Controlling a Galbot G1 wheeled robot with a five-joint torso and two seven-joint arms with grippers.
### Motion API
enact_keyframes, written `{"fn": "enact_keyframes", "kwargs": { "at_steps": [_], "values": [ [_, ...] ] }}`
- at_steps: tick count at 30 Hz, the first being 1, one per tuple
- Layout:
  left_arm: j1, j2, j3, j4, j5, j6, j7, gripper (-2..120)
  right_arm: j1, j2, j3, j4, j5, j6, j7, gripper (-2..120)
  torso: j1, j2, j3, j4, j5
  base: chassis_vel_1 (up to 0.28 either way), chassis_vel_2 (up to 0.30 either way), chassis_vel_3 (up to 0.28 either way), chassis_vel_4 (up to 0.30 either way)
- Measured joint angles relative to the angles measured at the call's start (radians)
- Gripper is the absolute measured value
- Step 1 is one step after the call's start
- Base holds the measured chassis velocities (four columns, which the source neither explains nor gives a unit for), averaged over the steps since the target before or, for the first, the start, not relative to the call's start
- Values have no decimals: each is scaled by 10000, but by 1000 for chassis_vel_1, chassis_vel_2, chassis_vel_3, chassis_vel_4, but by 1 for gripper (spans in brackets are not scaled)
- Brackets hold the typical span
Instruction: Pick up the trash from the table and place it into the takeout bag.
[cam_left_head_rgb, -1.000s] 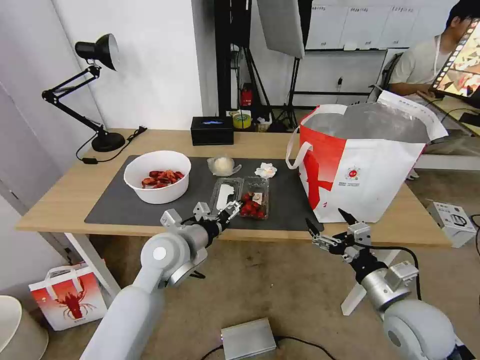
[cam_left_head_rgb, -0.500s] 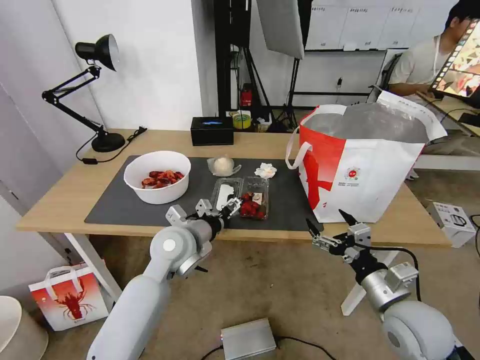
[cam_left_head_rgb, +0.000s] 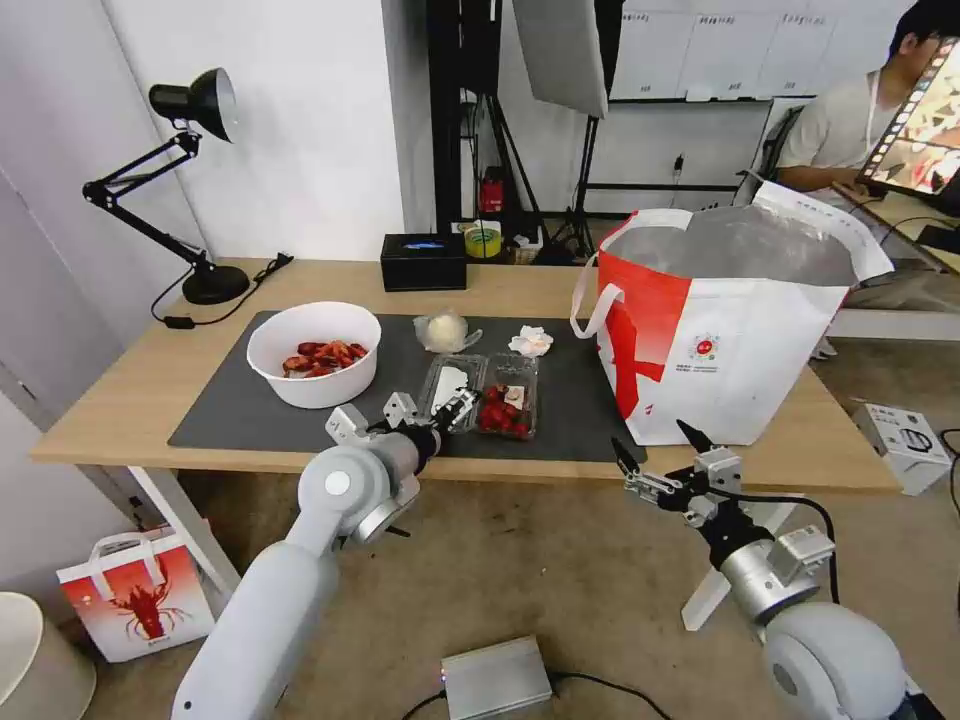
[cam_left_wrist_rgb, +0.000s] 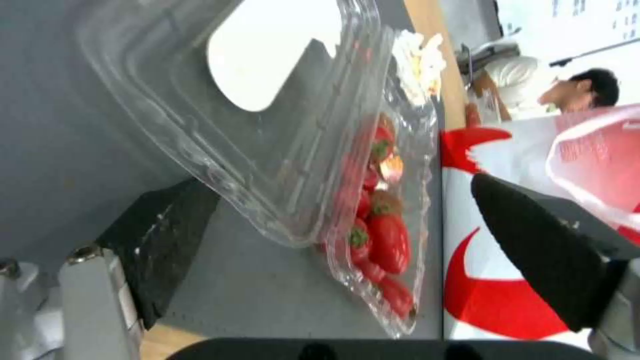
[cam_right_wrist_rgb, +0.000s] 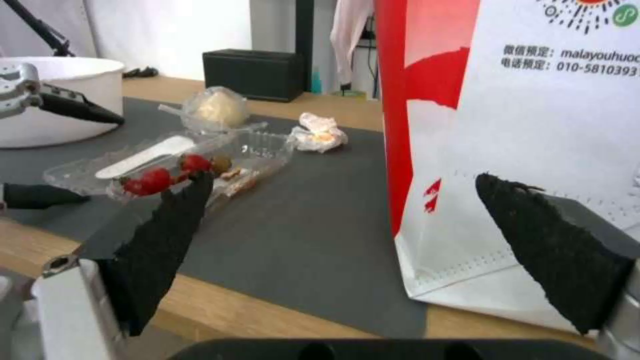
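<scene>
Head view: high, looking forward and down over the whole surface (cam_left_head_rgb: 120, 400) and both arms. Left wrist view: very close, facing the clamshell box (cam_left_wrist_rgb: 287, 130) between its claw's fingers. Right wrist view: low at the surface's near edge, facing the takeout bag (cam_right_wrist_rgb: 533, 125). All three share box and bag.

A white bowl (cam_left_head_rgb: 314, 352) of red shells, an open clear box (cam_left_head_rgb: 482, 393) (red bits inside), a tissue (cam_left_head_rgb: 531, 341) and a plastic wad (cam_left_head_rgb: 445, 330) lie on the table's (cam_left_head_rgb: 120, 400) mat; the big bag (cam_left_head_rgb: 735, 330) stands open.

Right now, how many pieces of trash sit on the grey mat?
4: white bowl at the left, plastic wad and tissue farther back, clamshell box near the front.
</scene>
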Motion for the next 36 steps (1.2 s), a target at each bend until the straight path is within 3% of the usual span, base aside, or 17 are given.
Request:
{"fn": "enact_keyframes", "kwargs": {
  "at_steps": [10, 21, 36],
  "values": [
    [30, 3, -193, -328, 253, -676, 546, 100, -14, 112, -28, -12, -50, 52, -11, 100, 2, -3, 2, 2, 0, 0, 0, 0, 0],
    [152, 34, -185, -630, 338, -747, 902, 100, 1, 122, -24, -33, -48, 98, -12, 100, 2, -3, 0, 2, 0, 0, 0, 0, 0],
    [205, 114, 47, -1105, 432, -775, 2007, 100, 138, 132, -62, -108, 19, 137, -38, 100, 2, -3, 0, 1, 0, 0, 0, 0, 0]
  ]
}}
